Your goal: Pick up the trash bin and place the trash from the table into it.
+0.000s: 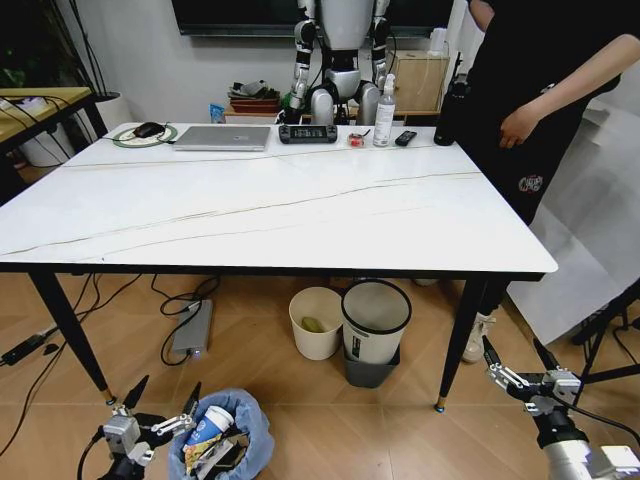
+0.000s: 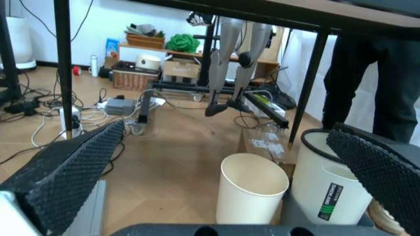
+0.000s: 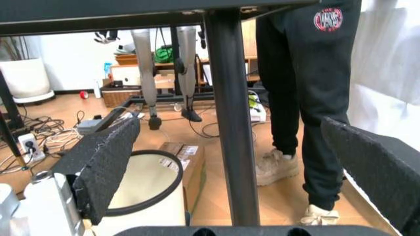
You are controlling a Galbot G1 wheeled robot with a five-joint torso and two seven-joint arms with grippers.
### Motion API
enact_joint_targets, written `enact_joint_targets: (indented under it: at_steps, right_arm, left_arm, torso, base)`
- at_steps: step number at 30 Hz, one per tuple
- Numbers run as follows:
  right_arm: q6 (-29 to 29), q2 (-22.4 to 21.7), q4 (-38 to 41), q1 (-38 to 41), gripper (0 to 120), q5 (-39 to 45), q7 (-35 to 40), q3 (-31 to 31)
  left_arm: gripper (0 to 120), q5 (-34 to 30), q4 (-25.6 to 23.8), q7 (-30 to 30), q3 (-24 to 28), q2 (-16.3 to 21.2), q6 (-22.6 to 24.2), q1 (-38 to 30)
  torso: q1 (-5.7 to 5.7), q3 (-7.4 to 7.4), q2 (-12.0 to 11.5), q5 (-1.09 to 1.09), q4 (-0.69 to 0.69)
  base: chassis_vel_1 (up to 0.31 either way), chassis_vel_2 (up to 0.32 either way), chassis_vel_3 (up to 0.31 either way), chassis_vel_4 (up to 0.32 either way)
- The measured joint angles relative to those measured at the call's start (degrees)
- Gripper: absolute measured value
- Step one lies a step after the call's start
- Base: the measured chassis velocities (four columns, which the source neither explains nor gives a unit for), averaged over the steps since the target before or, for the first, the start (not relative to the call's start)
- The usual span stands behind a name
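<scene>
The trash bin [image 1: 225,445], lined with a crinkled light-blue bag, stands on the wooden floor in front of the table [image 1: 300,215]. Inside it lies trash: a blue-and-white paper cup [image 1: 208,425] and some wrappers. My left gripper [image 1: 170,383] is low beside the bin's left side, open and holding nothing. Its black pads [image 2: 72,167] spread wide in the left wrist view. My right gripper [image 1: 511,343] hovers open near the floor at the right, close to the table's front right leg [image 3: 229,108].
A cream bin [image 1: 316,322] and a dark-rimmed white bin [image 1: 375,325] stand under the table. A laptop [image 1: 222,138], a controller [image 1: 307,132] and a bottle [image 1: 384,112] sit at the table's far edge. A person [image 1: 540,90] stands at its right. Cables and a power strip [image 1: 192,328] lie on the floor.
</scene>
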Motion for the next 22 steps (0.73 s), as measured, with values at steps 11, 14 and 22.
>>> enact_joint_targets:
  at_steps: [11, 14, 22]
  right_arm:
    - [0.0, 0.0, 0.0, 0.0, 100, 0.0, 0.0, 0.0]
    - [0.0, 0.0, -0.01, 0.0, 100, 0.0, 0.0, 0.0]
    - [0.0, 0.0, -0.01, 0.0, 100, 0.0, 0.0, 0.0]
  left_arm:
    - [100, 0.03, 0.53, -0.14, 0.06, -0.03, 0.1, -0.32]
    - [100, 0.03, 0.59, -0.19, 0.07, -0.03, 0.14, -0.37]
    - [100, 0.03, 0.78, -0.3, 0.08, -0.03, 0.23, -0.46]
  torso:
    - [0.01, 0.01, 0.01, 0.0, 0.0]
    - [0.01, 0.01, 0.01, 0.0, 0.0]
    - [0.01, 0.01, 0.02, 0.0, 0.0]
  base:
    - [0.0, 0.0, 0.0, 0.0]
    - [0.0, 0.0, 0.0, 0.0]
    - [0.0, 0.0, 0.0, 0.0]
